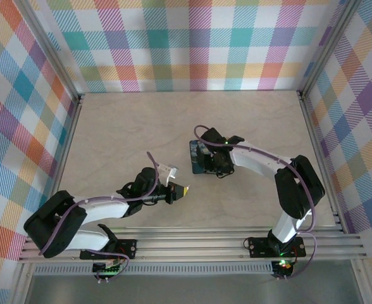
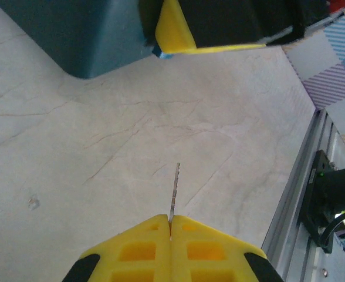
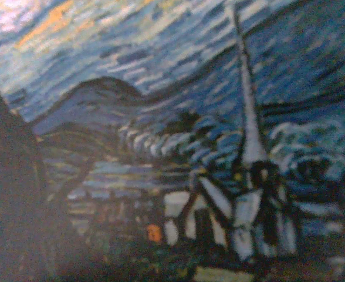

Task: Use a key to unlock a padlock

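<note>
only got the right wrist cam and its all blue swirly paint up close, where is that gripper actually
Observer: In the top view the right gripper sits over the dark-blue tin, mid-table; the paint you see is its lid.
Operator: ok and who has the key
Observer: The left gripper is shut on the key, with the thin blade sticking out toward the tin.
Operator: any sign of the padlock
Observer: The left wrist view shows a small light-blue piece, likely the padlock, peeking out under the right arm's yellow finger at the tin's edge. Too little shows to tell if it is gripped.
</note>
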